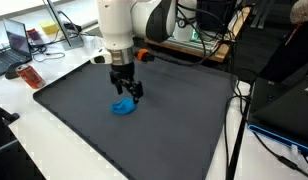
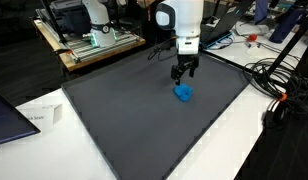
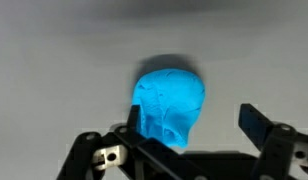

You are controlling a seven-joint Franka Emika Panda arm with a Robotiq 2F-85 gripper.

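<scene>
— Well, how does the gripper (image 1: 127,94) stand?
— Its jaws are spread as wide as they go, with nothing between them. It hangs just above the blue lump (image 1: 123,107), and in both exterior views the two seem apart rather than touching.
— And where does the lump lie?
— On the dark mat (image 2: 114,125), toward two o'clock of the mat's middle. In the wrist view the lump (image 3: 169,95) sits off-centre in the gap, close to the nine o'clock finger (image 3: 137,128) and well apart from the three o'clock finger (image 3: 256,122).
— What would a clean grasp ask of the operator?
— Likely a small shift toward nine o'clock to centre the lump, then a straight descent until the pads flank its widest part, then a slow close. The lump looks soft and crumpled, so a bite on its edge might slip
</scene>
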